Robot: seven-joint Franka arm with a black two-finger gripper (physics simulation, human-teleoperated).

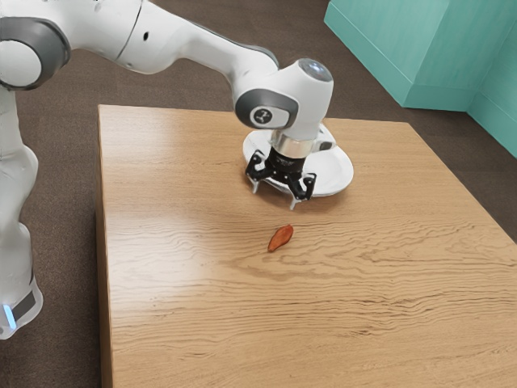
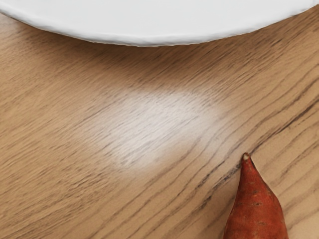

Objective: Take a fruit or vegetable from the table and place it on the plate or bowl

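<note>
Pincer [image 1: 275, 194] hangs open between plate [image 1: 336, 170] and sweet potato [image 1: 280, 238], apparently touching neither.

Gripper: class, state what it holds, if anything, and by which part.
Nothing is held. The open gripper hangs empty by the plate, and the sweet potato lies on the table, apart from its fingers.

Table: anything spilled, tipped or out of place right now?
Nothing stands out. The sweet potato lies whole on the table, apart from the plate, which sits flat. The end effector hovers open by the plate's rim.
</note>
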